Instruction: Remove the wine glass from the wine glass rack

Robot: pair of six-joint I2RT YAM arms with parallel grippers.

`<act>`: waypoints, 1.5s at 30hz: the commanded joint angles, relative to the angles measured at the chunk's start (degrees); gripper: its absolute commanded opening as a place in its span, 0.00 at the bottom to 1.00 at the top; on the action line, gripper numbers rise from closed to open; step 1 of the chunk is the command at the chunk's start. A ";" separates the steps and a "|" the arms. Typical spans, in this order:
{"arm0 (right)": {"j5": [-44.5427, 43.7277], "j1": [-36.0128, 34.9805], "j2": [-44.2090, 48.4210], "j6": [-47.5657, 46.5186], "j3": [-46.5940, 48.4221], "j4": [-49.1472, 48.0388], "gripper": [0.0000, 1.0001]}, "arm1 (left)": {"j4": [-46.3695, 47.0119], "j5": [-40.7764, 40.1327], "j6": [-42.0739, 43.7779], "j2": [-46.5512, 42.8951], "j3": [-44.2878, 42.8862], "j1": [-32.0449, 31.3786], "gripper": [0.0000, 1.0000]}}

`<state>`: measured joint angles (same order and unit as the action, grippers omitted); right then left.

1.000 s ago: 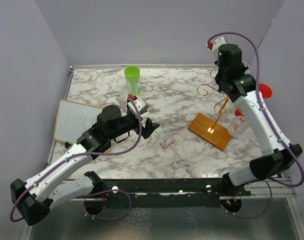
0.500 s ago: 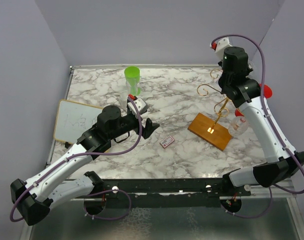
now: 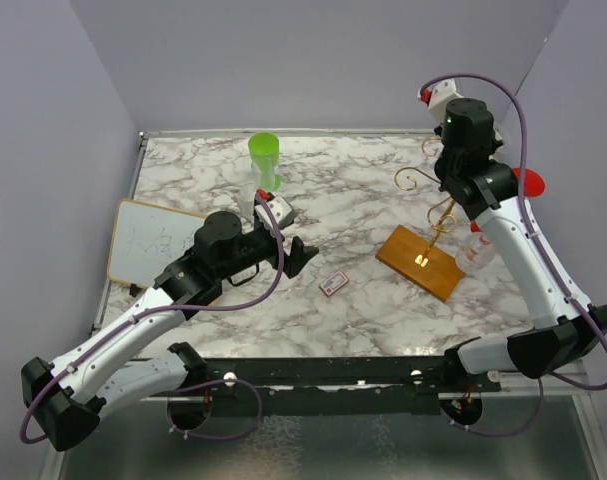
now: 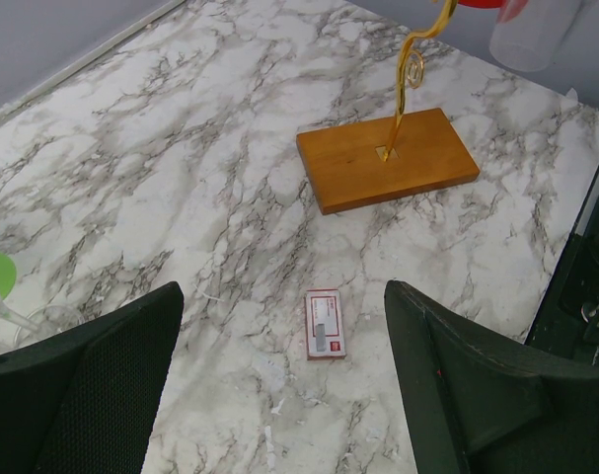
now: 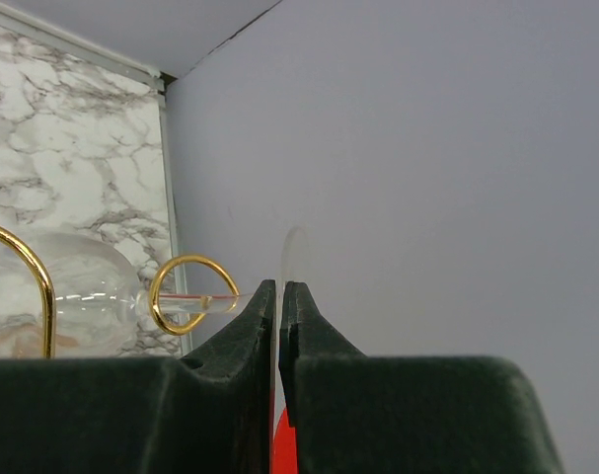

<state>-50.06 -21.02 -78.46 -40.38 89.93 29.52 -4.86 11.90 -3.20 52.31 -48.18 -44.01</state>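
Note:
The wine glass rack (image 3: 438, 205) is gold wire on a brown wooden base (image 3: 420, 262), right of centre; the base and post also show in the left wrist view (image 4: 388, 158). In the right wrist view my right gripper (image 5: 280, 296) is shut on the thin clear foot (image 5: 293, 252) of a wine glass. Its stem (image 5: 195, 304) passes through a gold ring (image 5: 190, 293), and its bowl (image 5: 82, 291) lies to the left. The right gripper (image 3: 451, 160) is up at the rack's curled arms. My left gripper (image 4: 282, 296) is open and empty, well above the table.
A small red-and-white card (image 4: 325, 324) lies under the left gripper. A green cup (image 3: 264, 160) stands at the back, a whiteboard (image 3: 153, 240) at the left edge. A clear bowl (image 3: 476, 250) and a red disc (image 3: 528, 180) show right of the rack. The right wall is close.
The right wrist has shifted slightly right and toward the front at the rack's top. The left arm has not moved.

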 commanded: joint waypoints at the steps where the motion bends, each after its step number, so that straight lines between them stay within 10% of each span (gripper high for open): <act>1: -2.95 0.17 -1.43 -0.30 1.73 -2.52 0.01 | 1.68 -0.56 -0.37 -0.71 0.36 -0.29 0.85; 45: 5.90 -3.76 4.75 -3.68 -1.36 -2.66 0.01 | 1.79 -0.50 -0.63 -0.46 0.50 -0.55 0.85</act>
<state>-45.23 -24.14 -71.75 -43.18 85.95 29.06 -4.71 11.90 -3.29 52.29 -48.05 -44.34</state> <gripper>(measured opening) 0.036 0.850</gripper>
